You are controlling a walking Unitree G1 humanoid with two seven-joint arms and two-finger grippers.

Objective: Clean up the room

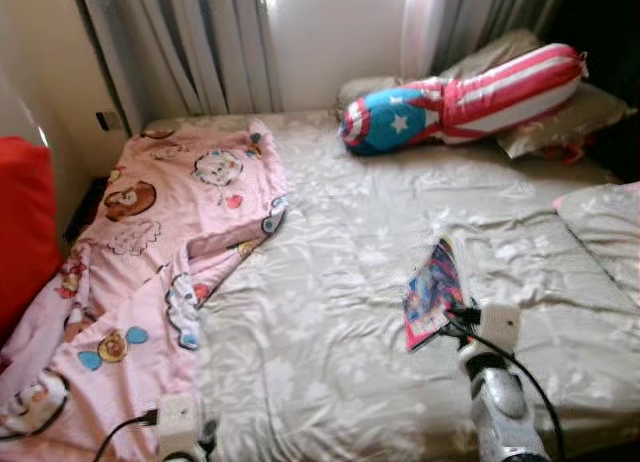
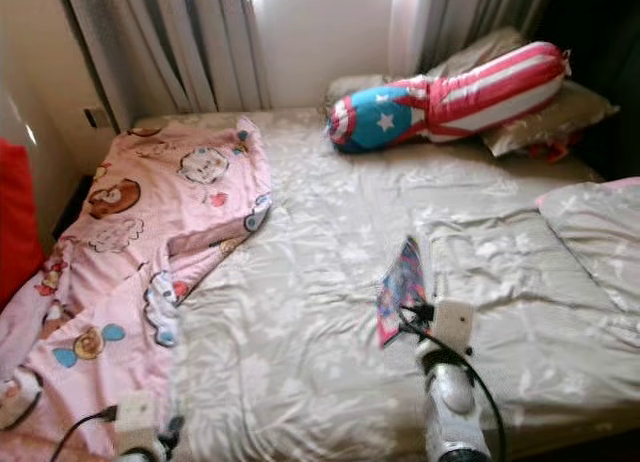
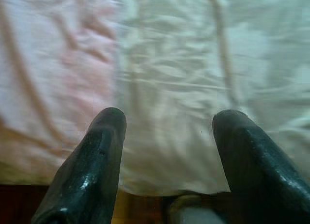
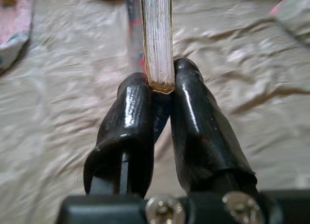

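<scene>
a robot's right hand [image 4: 162, 88] grips a thin book [image 1: 432, 292] by its lower edge above a bed [image 1: 330, 312] spread with a pale patterned sheet. in the right wrist view the two black fingers [image 4: 131, 122] are pressed together on the book's page edge, with the colourful cover standing up and away from the hand. from the head camera, the book rises just beyond the tip of the silver right arm, tilted, over the middle of the bed toward its right half; whether it touches the sheet cannot be told.

the left hand [image 3: 167, 122] hangs low at the near edge of the bed, its fingers spread wide apart with nothing between them, over the line where a pink cartoon blanket [image 1: 160, 252] meets the sheet. that blanket lies rumpled along the bed's left side, well apart from the book.

at the head of the bed a long cushion [image 1: 460, 97] in red, white and blue with a star rests on grey pillows [image 1: 565, 117], under grey curtains [image 1: 190, 42]. a red cushion [image 1: 22, 232] sits at the far left.
</scene>
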